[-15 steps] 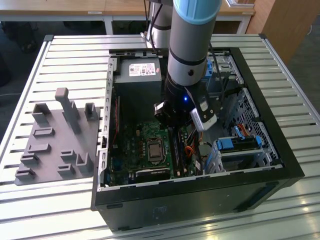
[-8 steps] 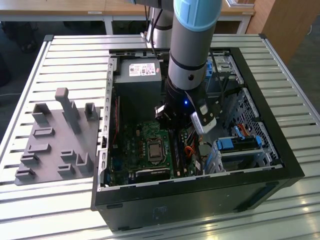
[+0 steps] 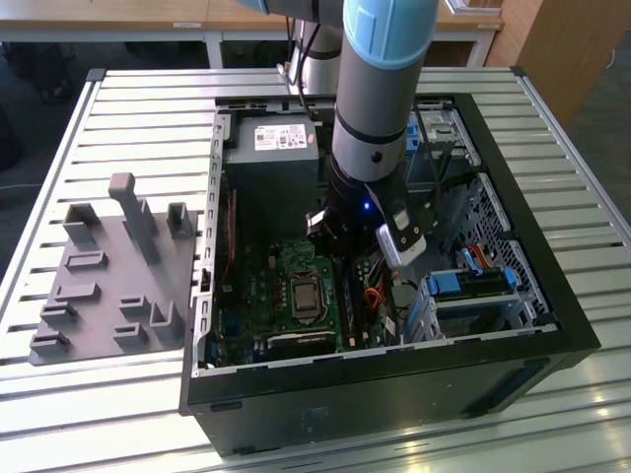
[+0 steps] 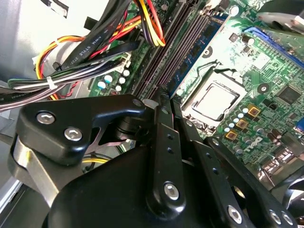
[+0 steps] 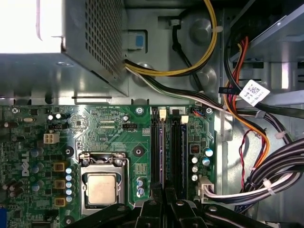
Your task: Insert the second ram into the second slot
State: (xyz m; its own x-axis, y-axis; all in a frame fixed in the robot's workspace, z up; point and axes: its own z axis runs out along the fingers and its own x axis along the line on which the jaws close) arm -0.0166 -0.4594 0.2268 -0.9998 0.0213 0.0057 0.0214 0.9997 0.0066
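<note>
My gripper (image 4: 164,95) reaches down into the open computer case (image 3: 552,296), fingers pressed together and shut, with nothing showing between them. Its tips hover low over the near end of the black ram slots (image 5: 156,142) on the green motherboard (image 5: 109,128). In the second wrist view a thin blue ram stick (image 4: 202,40) stands edge-up in the slot on the CPU side. I cannot tell whether it is the second ram. In the exterior view the gripper (image 3: 347,258) hangs under the arm's wrist, above the slots (image 3: 347,301).
The CPU socket (image 5: 102,187) lies beside the slots. Bundled cables (image 4: 95,42) run along the slots' other side. A power supply (image 3: 268,148) and a drive cage (image 3: 473,296) crowd the case. A grey fixture (image 3: 108,286) sits on the slatted table at the exterior view's left.
</note>
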